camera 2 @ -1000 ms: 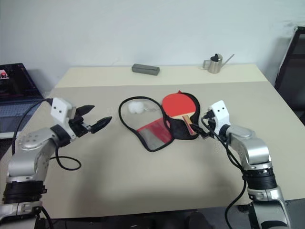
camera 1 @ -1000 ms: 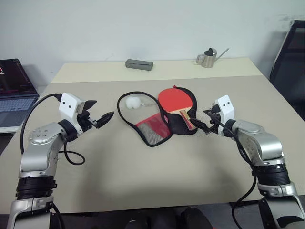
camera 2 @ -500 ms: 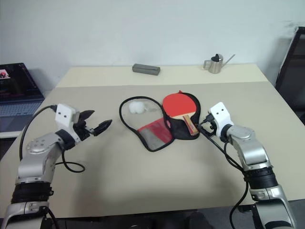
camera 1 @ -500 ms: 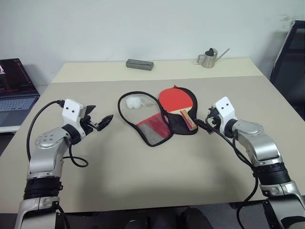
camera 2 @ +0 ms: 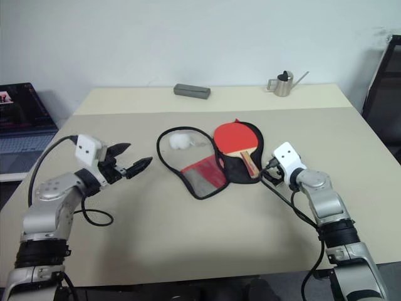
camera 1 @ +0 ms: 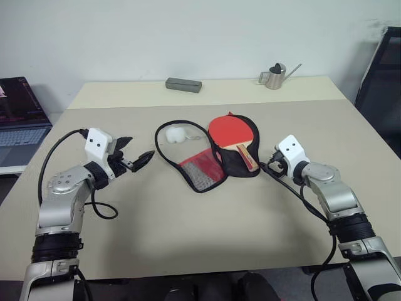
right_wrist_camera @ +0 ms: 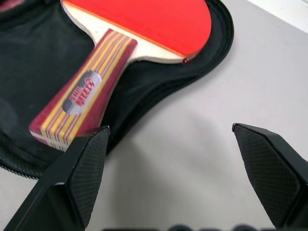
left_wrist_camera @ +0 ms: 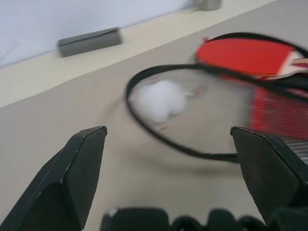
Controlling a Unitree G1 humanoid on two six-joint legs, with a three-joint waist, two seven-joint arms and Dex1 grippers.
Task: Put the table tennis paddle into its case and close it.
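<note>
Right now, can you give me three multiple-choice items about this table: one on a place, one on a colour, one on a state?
1. Where does the table tennis paddle lie?
A. on the black half of the open case
B. beside the watering can
C. on the laptop

2. What colour is the paddle face?
A. blue
B. red
C. green

3. How is the left gripper?
A. shut on the paddle
B. shut on the pom-pom
C. open, holding nothing

Answers: 1 A, black lining surrounds the paddle; 2 B, its rubber is red; 3 C, its fingers stand apart over bare table.

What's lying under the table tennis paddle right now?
The table tennis paddle lies on the open case's black half; the lining shows around its handle. What is beneath the blade is covered.
</note>
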